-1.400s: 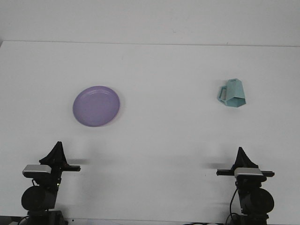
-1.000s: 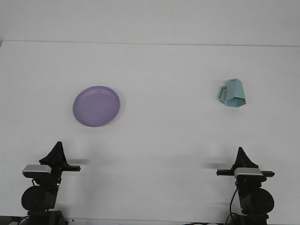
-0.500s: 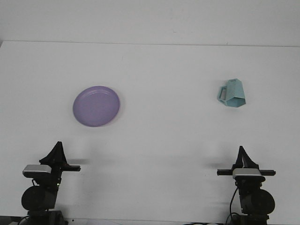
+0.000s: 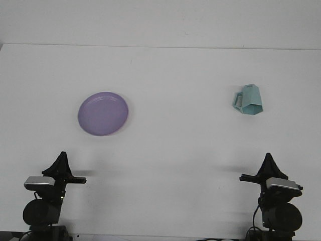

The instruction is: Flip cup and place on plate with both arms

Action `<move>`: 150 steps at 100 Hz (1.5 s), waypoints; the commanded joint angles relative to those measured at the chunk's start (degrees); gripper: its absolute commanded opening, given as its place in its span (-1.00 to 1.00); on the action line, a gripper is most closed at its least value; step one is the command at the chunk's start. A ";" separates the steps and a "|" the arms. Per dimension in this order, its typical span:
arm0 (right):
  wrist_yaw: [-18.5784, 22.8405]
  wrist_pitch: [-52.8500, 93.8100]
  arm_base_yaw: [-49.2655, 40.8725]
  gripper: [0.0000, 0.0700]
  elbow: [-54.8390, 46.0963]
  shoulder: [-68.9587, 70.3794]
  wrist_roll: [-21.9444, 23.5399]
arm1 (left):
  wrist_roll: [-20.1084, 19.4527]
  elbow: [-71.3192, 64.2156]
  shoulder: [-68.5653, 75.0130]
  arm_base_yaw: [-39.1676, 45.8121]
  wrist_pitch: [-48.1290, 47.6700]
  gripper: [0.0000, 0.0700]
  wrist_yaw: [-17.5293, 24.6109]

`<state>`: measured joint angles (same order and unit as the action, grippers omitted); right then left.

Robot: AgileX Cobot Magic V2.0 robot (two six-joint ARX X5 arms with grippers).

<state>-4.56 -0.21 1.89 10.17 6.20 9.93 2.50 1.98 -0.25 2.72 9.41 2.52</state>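
Nothing of the task looks done so far. The teal faceted cup lies tipped on its side on the right half of the white worktop, its handle toward the left, well apart from the purple plate, which sits bare on the left half. Both arms are low at the near edge: the left hand near the left corner, the right hand near the right one, each well short of cup and plate. From this angle each hand shows only as a dark pointed shape, so I cannot tell whether either is spread or pressed together; neither holds anything. Everything is left: reaching the cup, righting it, probably passing it between the arms, and setting it on the plate
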 commanded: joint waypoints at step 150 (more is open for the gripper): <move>13.77 -51.56 13.94 0.27 35.74 102.29 -32.89 | 0.11 -1.18 0.07 0.04 0.00 -0.97 0.07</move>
<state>9.02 -51.72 15.49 44.29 106.61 -21.32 2.52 1.98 -0.25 2.72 8.58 2.52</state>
